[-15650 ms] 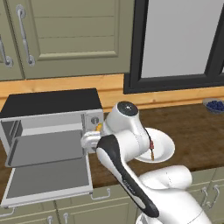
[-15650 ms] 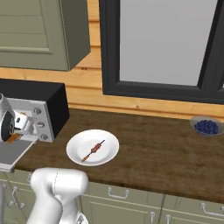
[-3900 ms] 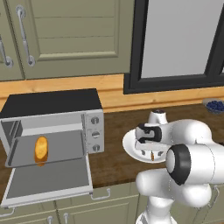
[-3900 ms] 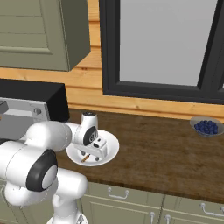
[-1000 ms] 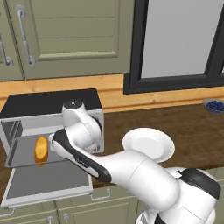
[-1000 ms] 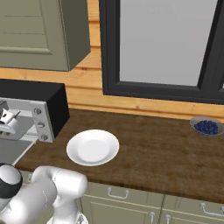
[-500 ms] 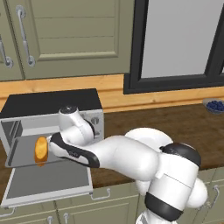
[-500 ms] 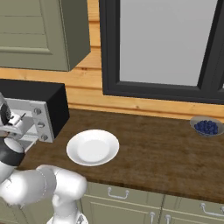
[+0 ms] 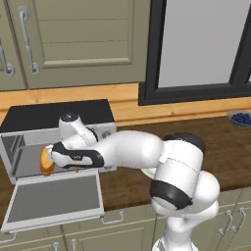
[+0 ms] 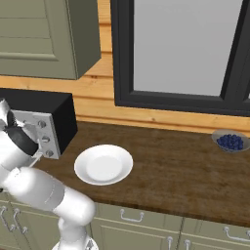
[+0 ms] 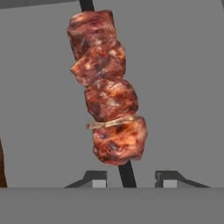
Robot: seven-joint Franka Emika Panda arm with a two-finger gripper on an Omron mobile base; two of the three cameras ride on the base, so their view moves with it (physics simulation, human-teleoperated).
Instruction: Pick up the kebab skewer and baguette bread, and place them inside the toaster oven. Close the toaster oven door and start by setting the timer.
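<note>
The gripper [image 11: 130, 179], jaws apart, hovers over the kebab skewer [image 11: 108, 87] lying on the grey tray inside the toaster oven [image 9: 54, 142], beside the baguette bread [image 9: 46, 162]; light and thin, the skewer looks best pinched by its stiff stick, not the lumpy meat

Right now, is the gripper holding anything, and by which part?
It cannot be told: the kebab skewer of red-brown meat chunks lies just ahead of the gripper, its dark stick running between the open fingertips, no visible contact.

Open toaster oven [image 9: 59, 147] holds baguette bread [image 9: 46, 161], kebab skewer [image 11: 109, 87].
</note>
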